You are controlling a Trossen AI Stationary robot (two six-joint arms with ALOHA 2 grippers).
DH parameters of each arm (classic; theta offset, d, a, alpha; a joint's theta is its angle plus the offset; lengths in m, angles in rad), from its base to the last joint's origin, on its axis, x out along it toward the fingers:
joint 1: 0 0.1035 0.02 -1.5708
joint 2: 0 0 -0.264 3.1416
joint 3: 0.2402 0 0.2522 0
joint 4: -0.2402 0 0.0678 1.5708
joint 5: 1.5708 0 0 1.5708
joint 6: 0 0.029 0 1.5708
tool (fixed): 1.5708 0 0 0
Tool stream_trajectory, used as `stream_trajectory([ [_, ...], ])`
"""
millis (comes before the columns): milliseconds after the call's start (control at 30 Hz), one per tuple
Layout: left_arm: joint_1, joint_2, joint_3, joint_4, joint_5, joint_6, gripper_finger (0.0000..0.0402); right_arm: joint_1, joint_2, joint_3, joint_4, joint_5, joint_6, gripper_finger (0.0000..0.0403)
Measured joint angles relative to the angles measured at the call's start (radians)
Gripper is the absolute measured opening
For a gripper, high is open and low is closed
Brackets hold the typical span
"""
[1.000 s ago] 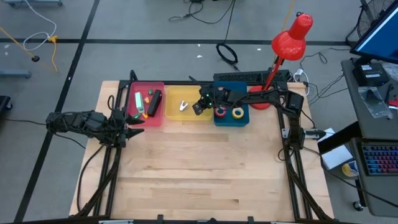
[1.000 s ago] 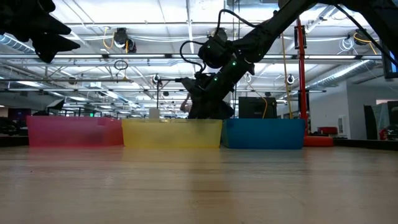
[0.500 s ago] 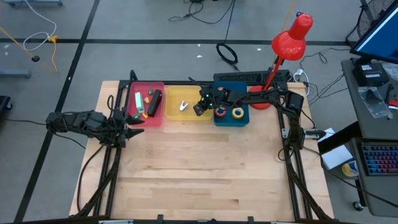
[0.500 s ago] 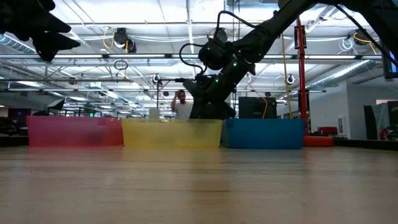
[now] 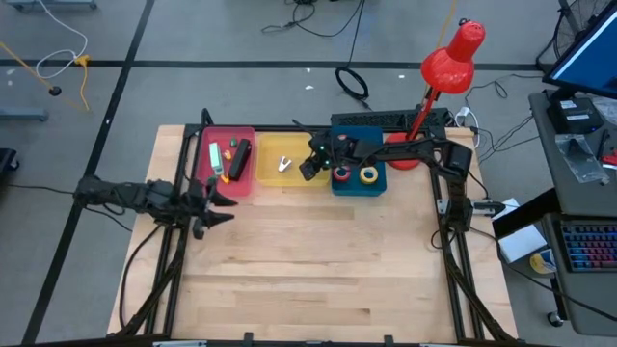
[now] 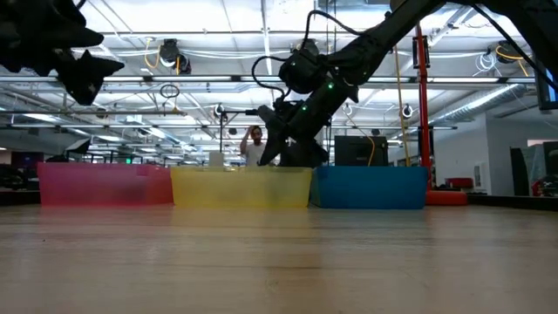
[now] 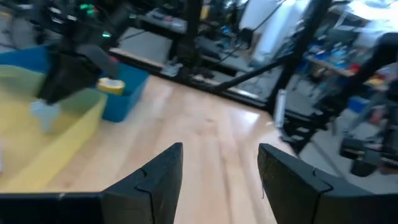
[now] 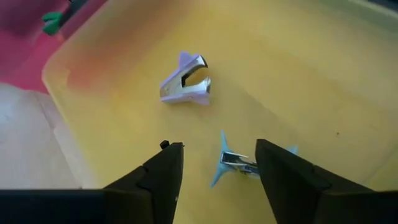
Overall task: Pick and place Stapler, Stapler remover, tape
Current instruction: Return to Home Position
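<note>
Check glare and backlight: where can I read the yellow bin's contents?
Low view: ceiling lights silhouette the right hand above the yellow bin; its cloudy wall hides the contents. Right wrist view: evenly lit, no glare; purple stapler remover and light blue stapler remover both show.

Reaches in from the left edge of the desk (image 5: 318, 260) with the left arm (image 5: 125, 191) stretched nearly level, the left gripper (image 5: 220, 200) held high above the wood, jaws parted. Extends the right arm (image 5: 415, 149) from the far right corner leftward along the back edge, the right gripper (image 8: 217, 152) tilted downward, jaws likewise spread apart.
</note>
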Motion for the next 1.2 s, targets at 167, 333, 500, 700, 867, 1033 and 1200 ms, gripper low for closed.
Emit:
stream_trajectory([
  [167, 0.0, 0.0, -0.084, 0.139, 0.03, -0.007, 0.0207, 0.0, -0.039, -0.001, 0.002, -0.001, -0.011, 0.0198],
  [333, 0.0, 0.0, -0.085, 0.141, 0.024, 0.014, 0.0207, 0.003, -0.089, -0.001, -0.01, -0.015, -0.023, 0.0195],
  [500, 0.0, 0.0, -0.085, 0.131, 0.025, 0.035, 0.0207, 0.018, -0.15, -0.001, -0.024, -0.13, -0.095, 0.0198],
  [700, 0.0, 0.0, -0.085, 0.13, 0.025, 0.052, 0.0207, 0.087, -0.268, -0.036, -0.021, -0.028, -0.213, 0.0198],
  [867, 0.0, 0.0, -0.085, 0.129, 0.021, 0.053, 0.0207, 0.139, -0.412, -0.177, 0.0, 0.082, -0.235, 0.0199],
  [1033, 0.0, 0.0, -0.085, 0.112, -0.003, 0.055, 0.0207, 0.175, -0.606, -0.399, 0.086, 0.082, -0.226, 0.0198],
  [1200, 0.0, 0.0, -0.085, 0.087, -0.025, 0.056, 0.0207, 0.196, -0.834, -0.639, 0.224, 0.081, -0.223, 0.0198],
])
